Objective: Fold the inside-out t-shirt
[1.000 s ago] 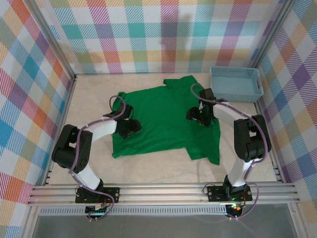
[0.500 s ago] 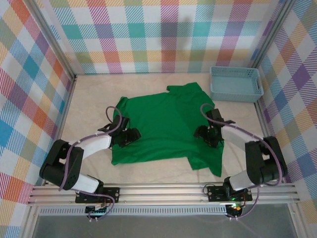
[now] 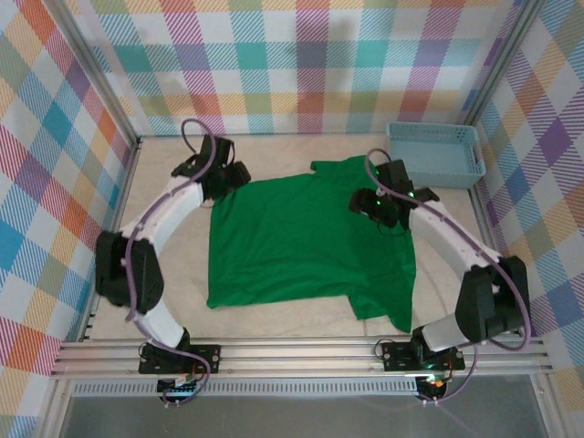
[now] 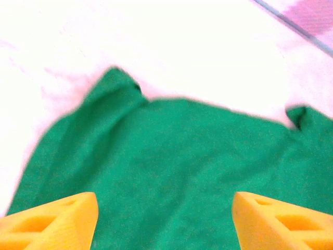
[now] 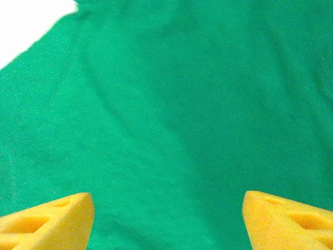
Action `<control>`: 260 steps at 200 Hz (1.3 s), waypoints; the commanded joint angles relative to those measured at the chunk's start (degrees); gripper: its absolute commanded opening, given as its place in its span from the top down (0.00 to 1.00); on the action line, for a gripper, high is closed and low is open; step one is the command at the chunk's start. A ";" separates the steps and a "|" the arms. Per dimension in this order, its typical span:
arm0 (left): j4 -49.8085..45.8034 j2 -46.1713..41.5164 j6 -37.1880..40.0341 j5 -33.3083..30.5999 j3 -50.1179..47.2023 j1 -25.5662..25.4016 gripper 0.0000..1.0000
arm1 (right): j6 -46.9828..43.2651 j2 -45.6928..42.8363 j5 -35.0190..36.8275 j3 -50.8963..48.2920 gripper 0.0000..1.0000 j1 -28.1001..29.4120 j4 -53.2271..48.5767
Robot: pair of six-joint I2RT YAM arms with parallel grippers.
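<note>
Surveying the layout before the first fold, we list:

- Shirt [image 3: 301, 242]: spread nearly flat in the middle of the worktop [image 3: 173, 246]. One flap juts at the far edge and another at the near-right corner.
- Left gripper [image 3: 228, 175]: at the shirt's far-left corner, jaws partly open and empty. Its yellow fingers [image 4: 52, 216] flank green cloth, with bare worktop beyond.
- Right gripper [image 3: 376, 205]: over the far-right part of the shirt, jaws likewise parted and holding nothing.
- Basket [image 3: 436, 153]: in the far-right corner, near the far flap but not touching it.

Handling note, our judgement: the step in hand looks like taking hold along the far edge.
- We would lower both grippers level and pinch right at the cloth's edge at matching points.
- We would then lift together, so the fold line runs straight.
- Soft fabric may bunch, drag or slip from a shallow bite, so we would take a deep, even one.
</note>
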 commanded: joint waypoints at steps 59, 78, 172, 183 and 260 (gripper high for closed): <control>-15.71 31.35 12.90 -4.99 35.31 3.65 0.36 | -11.33 22.94 -5.26 19.83 0.26 2.04 2.58; -16.78 34.88 14.70 -4.04 38.38 3.66 0.36 | -12.03 27.83 -6.02 24.30 0.26 2.12 1.54; -19.36 39.05 13.96 -4.11 37.24 5.75 0.51 | -7.43 42.81 -1.16 34.09 0.26 -0.38 -7.64; -19.40 38.90 12.79 -4.02 36.57 6.64 0.58 | -6.67 43.07 -0.68 33.49 0.27 -0.90 -8.16; -15.78 34.56 9.06 -1.35 30.66 10.79 0.84 | -4.76 42.67 2.68 28.97 0.29 -2.74 -8.87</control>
